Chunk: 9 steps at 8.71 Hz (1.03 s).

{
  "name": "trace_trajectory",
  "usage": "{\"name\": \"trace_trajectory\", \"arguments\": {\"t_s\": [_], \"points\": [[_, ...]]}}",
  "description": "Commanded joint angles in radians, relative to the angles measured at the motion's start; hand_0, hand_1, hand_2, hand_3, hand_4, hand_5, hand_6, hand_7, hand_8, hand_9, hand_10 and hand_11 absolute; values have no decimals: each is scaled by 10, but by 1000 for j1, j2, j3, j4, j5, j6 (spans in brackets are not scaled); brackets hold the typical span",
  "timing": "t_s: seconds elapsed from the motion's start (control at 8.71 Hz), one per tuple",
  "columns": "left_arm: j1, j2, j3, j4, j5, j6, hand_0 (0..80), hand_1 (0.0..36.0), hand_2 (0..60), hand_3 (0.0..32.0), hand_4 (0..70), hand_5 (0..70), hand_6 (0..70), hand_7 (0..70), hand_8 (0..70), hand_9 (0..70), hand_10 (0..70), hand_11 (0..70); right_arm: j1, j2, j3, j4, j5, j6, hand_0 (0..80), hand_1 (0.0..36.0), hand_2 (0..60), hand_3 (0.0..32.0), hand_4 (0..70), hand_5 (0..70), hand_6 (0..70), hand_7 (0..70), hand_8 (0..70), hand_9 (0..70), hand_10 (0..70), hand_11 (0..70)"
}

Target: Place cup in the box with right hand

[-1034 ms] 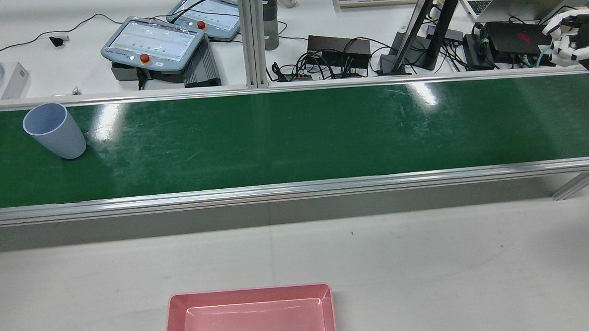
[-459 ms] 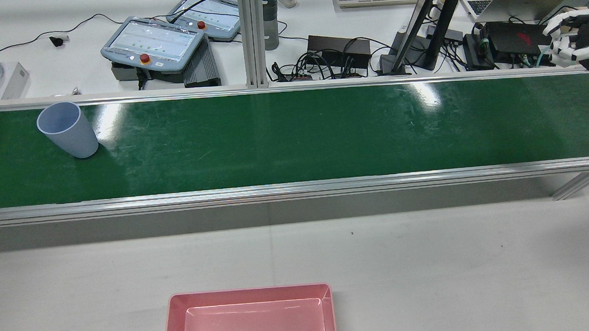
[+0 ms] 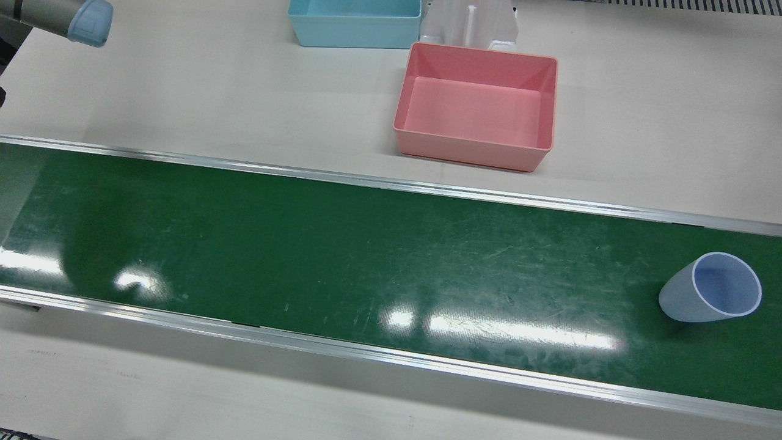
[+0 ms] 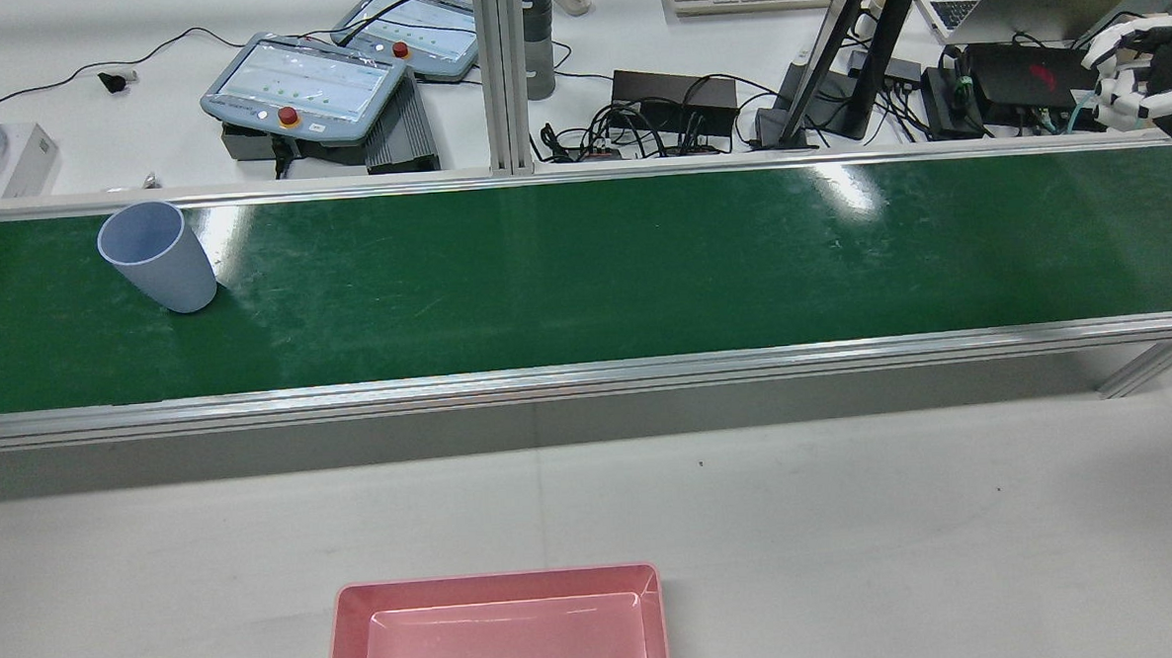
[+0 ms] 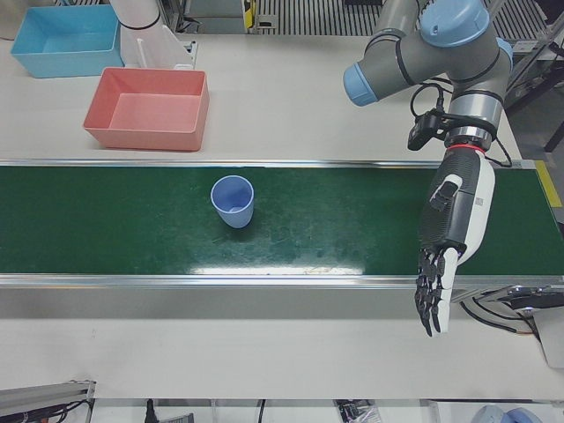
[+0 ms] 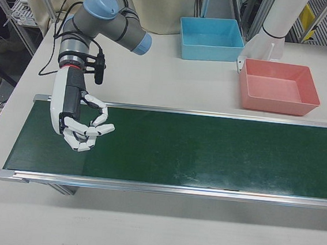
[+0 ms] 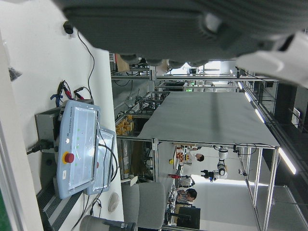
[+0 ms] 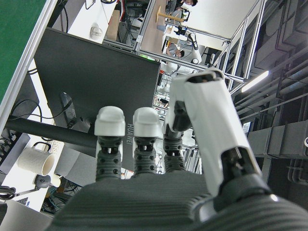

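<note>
Cup (image 5: 233, 200) absent from right-front view

Pale blue cup (image 3: 712, 288), green belt (image 3: 342, 263), pink box (image 3: 476, 107).

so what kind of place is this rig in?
Most likely a robotics lab or test cell, not a live factory line: a green conveyor between two arms, teach pendants and tangled cables on a bench behind it, and more framed workstations in the left hand view.

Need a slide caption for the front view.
Pale blue plastic cup upright on green conveyor belt; empty pink box beyond.
</note>
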Motion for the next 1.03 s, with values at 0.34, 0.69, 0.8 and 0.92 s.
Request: {"name": "trace_trajectory", "arguments": {"t_s": [0.34, 0.69, 0.8, 0.92], "points": [[-1, 0, 0, 0, 0, 0, 0, 0, 0, 0, 0, 0, 0, 0, 0, 0, 0, 0, -7, 6, 8, 1, -5, -3, 800, 360, 600, 0, 450, 261, 343, 700, 646, 700, 612, 700], [-1, 0, 0, 0, 0, 0, 0, 0, 0, 0, 0, 0, 0, 0, 0, 0, 0, 0, -6, 6, 5, -1, -3, -3, 800, 360, 600, 0, 443, 259, 329, 700, 629, 700, 605, 700], [1, 0, 0, 0, 0, 0, 0, 0, 0, 0, 0, 0, 0, 0, 0, 0, 0, 0, -6, 6, 5, 1, -3, -3, 800, 360, 600, 0, 431, 259, 331, 700, 632, 700, 605, 700], [1, 0, 0, 0, 0, 0, 0, 0, 0, 0, 0, 0, 0, 0, 0, 0, 0, 0, -7, 6, 5, 1, -3, -3, 800, 360, 600, 0, 407, 259, 333, 700, 632, 700, 605, 700]]}}
